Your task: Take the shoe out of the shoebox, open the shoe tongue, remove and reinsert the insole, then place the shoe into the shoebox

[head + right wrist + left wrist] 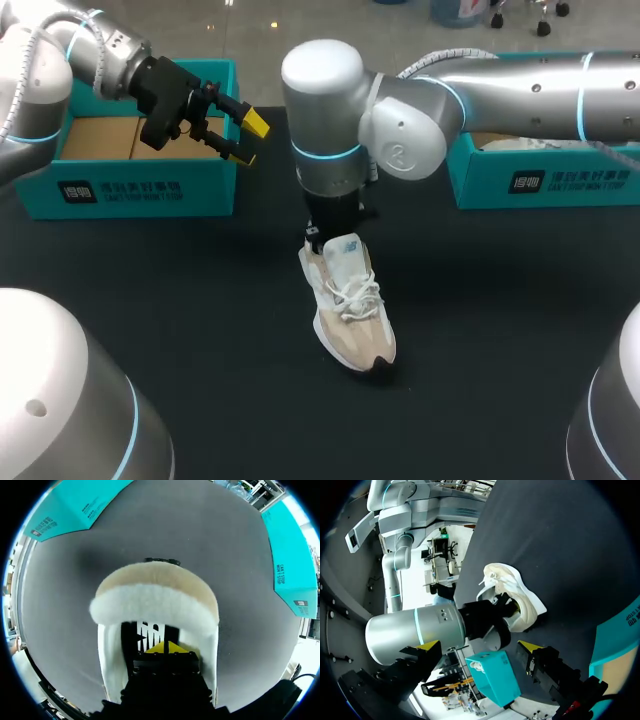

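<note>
Hovering our left pincer with its tips apart and empty, we are holding it over the left shoebox. Our right pincer is sitting down inside the heel opening of the shoe, which is standing on the worktop directly beneath it. We cannot tell whether it is apart or together. We are judging the insole as the target, so we are advising a pinch on its heel edge alone and a slow lift, with the left pincer pinning the toe.
</note>
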Available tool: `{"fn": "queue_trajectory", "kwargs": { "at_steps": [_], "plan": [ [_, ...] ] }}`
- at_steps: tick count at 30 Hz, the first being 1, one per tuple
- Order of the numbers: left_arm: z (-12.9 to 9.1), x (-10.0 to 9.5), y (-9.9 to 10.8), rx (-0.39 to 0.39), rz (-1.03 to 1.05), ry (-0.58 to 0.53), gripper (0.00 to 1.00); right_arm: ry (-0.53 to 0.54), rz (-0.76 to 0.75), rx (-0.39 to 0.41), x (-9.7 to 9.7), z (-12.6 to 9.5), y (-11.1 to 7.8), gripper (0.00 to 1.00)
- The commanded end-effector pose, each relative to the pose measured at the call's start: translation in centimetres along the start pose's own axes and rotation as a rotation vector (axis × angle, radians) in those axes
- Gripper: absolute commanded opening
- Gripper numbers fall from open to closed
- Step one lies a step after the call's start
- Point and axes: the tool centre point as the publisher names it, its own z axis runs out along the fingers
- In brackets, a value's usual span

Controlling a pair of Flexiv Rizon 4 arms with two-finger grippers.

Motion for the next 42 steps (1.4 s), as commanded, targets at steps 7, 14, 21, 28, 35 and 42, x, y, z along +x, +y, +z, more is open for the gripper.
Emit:
{"fn": "queue_trajectory", "kwargs": {
  "at_steps": [7,14,21,28,35,42],
  "plan": [
    [0.0,0.0,0.0,0.001,0.001,0.002,1.00,0.034,-0.013,0.085,-0.4,-3.7,-1.1,0.00],
    [0.0,0.0,0.0,0.001,0.001,0.002,1.00,0.053,-0.046,0.174,-0.2,-4.4,-1.8,0.00],
    [0.0,0.0,0.0,0.001,0.001,0.002,1.00,0.076,-0.054,0.243,-0.2,-4.2,-2.3,0.08],
    [0.0,0.0,0.0,0.001,0.001,0.002,1.00,0.074,-0.055,0.262,-0.3,-4.3,-2.6,0.37],
    [0.0,0.0,0.0,0.001,0.001,0.002,1.00,0.073,-0.055,0.269,-0.3,-4.6,-2.8,0.77],
    [0.0,0.0,0.0,0.001,0.001,0.002,1.00,0.074,-0.060,0.276,-0.1,-5.0,-2.8,1.00]
  ]
}}
